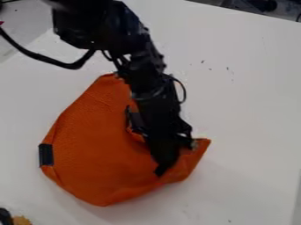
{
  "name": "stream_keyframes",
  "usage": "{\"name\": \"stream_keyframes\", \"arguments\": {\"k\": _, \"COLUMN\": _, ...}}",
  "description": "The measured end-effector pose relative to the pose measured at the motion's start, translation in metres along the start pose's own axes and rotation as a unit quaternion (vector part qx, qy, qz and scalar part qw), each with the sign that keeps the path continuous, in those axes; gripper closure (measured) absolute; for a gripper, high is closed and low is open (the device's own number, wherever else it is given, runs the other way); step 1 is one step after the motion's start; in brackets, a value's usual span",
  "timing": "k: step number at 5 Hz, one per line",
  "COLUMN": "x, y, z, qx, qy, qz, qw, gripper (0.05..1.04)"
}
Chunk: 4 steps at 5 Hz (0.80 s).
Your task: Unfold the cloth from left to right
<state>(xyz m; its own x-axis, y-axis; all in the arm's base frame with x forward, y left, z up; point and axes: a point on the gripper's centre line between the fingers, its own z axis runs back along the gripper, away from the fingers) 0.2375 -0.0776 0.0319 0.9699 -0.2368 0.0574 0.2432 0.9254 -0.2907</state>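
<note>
An orange cloth (pixel 97 145) lies on the white table, left of and below the middle of the view, with a dark patch at its left edge. Its right part is folded or bunched, and a corner points out to the right. The black gripper (pixel 160 170) comes down from the upper left over the cloth's right part, its tip low at the cloth near the bunched corner. The arm hides some of the cloth's upper right edge.
The white table (pixel 247 101) extends around the cloth, with a few small dark specks on it. A black and yellowish object (pixel 21 220) sits at the bottom left corner. Dark items lie beyond the table's top right edge.
</note>
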Motion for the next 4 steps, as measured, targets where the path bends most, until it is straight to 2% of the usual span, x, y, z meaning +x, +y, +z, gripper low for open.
{"name": "stream_keyframes", "arguments": {"k": 1, "x": -0.001, "y": -0.017, "z": 0.005, "qx": 0.095, "qy": 0.014, "qz": -0.005, "qw": 0.9954, "gripper": 0.598}}
{"name": "stream_keyframes", "arguments": {"k": 2, "x": -0.002, "y": -0.024, "z": 0.01, "qx": 0.112, "qy": 0.022, "qz": 0.012, "qw": 0.9934, "gripper": 0.29}}
{"name": "stream_keyframes", "arguments": {"k": 3, "x": -0.005, "y": -0.037, "z": 0.004, "qx": 0.122, "qy": 0.006, "qz": 0.035, "qw": 0.9919, "gripper": 0.081}}
{"name": "stream_keyframes", "arguments": {"k": 4, "x": -0.004, "y": -0.036, "z": 0.005, "qx": 0.136, "qy": -0.005, "qz": 0.044, "qw": 0.9898, "gripper": 0.079}}
